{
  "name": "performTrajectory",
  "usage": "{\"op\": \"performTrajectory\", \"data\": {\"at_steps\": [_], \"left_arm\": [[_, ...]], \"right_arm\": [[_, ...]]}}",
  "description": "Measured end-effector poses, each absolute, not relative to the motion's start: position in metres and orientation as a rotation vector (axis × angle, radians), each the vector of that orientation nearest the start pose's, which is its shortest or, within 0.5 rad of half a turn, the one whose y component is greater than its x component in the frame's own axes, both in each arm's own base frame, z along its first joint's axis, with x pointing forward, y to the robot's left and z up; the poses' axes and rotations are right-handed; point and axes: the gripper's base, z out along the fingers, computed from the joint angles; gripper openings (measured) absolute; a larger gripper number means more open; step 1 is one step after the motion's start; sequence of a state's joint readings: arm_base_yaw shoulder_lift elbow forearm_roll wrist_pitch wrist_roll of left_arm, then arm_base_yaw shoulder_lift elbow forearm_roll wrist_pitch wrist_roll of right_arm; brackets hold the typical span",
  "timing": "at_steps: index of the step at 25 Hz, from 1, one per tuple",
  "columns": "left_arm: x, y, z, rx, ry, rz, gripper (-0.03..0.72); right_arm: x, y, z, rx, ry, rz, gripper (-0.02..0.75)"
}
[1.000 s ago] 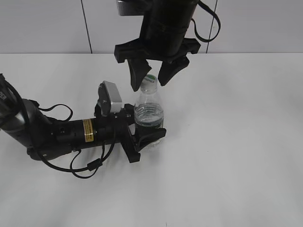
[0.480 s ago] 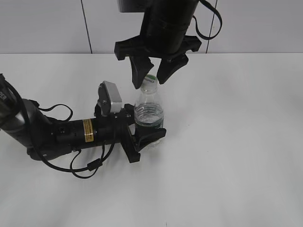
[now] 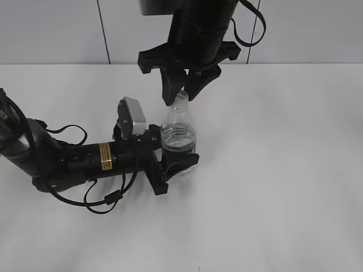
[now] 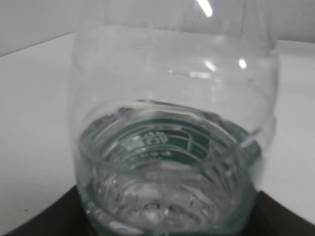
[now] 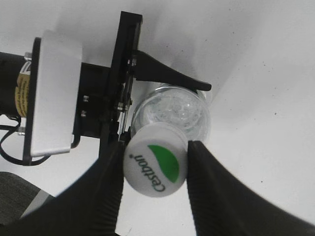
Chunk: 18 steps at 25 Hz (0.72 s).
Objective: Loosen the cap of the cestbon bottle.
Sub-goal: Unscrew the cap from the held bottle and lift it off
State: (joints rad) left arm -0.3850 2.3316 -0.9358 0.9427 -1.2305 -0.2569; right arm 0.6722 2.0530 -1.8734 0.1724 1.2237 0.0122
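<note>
ok so my left gripper (image 3: 177,164) is hugging the cestbon bottle (image 3: 178,136) mid-frame, my right gripper (image 5: 155,167) is pinching the cap (image 5: 156,164), twisting's not done yet

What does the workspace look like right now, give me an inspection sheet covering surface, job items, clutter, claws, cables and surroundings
Surface: white table, bare where visible.
Bottle: upright, clear, green label, some water inside.
Cap: white with green leaf mark, on the neck.
Clutter: nothing seen.
Left claw: lying low along the table, shut on the bottle's lower body.
Right claw: above the bottle, pointing down, a finger on each side of the cap, touching or nearly so; a firm grip cannot be confirmed.
Cables: black cable looping on the table by the left arm; another on the right arm.
Surroundings: pale panelled wall behind the table.
</note>
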Motion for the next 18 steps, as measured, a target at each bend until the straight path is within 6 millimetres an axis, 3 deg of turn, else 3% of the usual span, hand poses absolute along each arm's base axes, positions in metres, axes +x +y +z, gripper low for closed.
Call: {"op": "performTrajectory", "data": {"at_steps": [5,18], "left_arm": [[0.3126,-0.2016,0.0481,1.069,1.511,-0.944,0.41],[0.3125,-0.2016,0.0481,1.07,1.51,-0.944,0.41]], "right_arm": [[0.3351,0.2853,0.2672,-1.016,2.746,0.347,0.299],[0.3355,0.2844,0.2676,-1.61,2.395,0.25,0.296]]}}
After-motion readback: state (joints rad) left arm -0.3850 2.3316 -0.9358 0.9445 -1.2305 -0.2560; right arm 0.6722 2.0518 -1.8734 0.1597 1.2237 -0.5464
